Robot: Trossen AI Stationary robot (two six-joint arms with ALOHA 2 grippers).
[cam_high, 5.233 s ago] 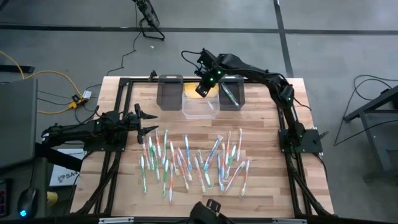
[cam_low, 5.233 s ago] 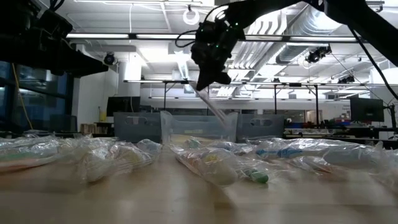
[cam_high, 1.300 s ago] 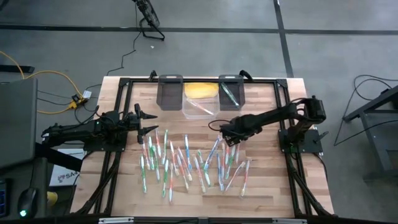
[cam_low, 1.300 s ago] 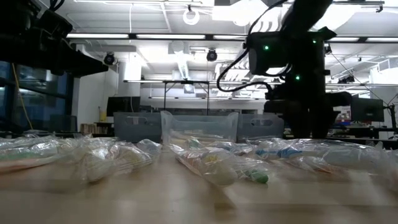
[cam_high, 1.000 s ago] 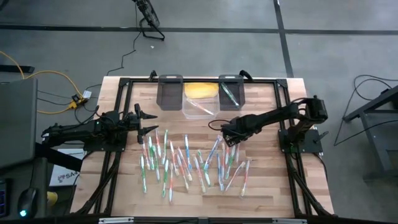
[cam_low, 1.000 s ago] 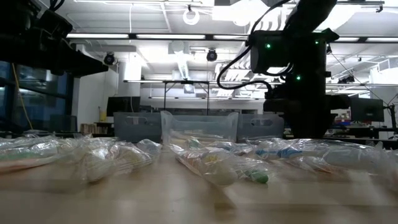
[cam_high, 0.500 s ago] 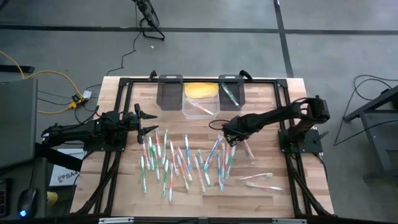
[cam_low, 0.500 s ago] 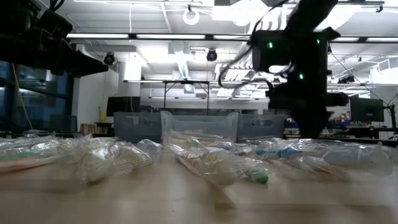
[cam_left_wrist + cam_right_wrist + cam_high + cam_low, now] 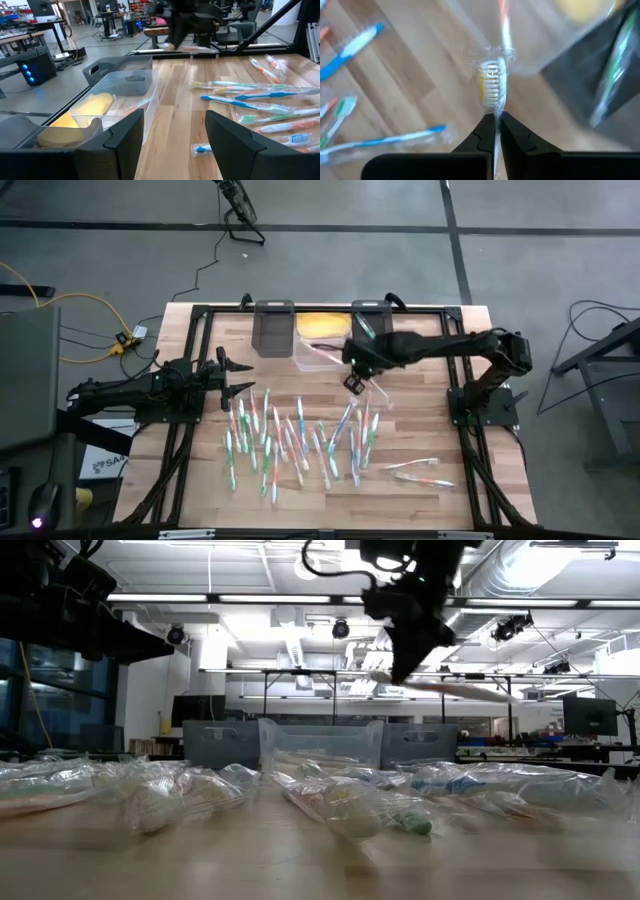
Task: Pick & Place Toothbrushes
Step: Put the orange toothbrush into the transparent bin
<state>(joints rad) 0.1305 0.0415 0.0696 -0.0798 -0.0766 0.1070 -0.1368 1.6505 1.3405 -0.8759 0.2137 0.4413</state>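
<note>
Now right pincer (image 9: 496,122) grips wrapped toothbrush (image 9: 492,87) (pink-handled, probably) near bins.

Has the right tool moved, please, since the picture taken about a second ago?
Yes. In the high view the right tool, shut on a toothbrush, has left the pile and moved toward the clear bin.

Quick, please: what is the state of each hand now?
Left hand: open, holding nothing.
Right hand: closed on a wrapped toothbrush, lifted above the table.
</note>
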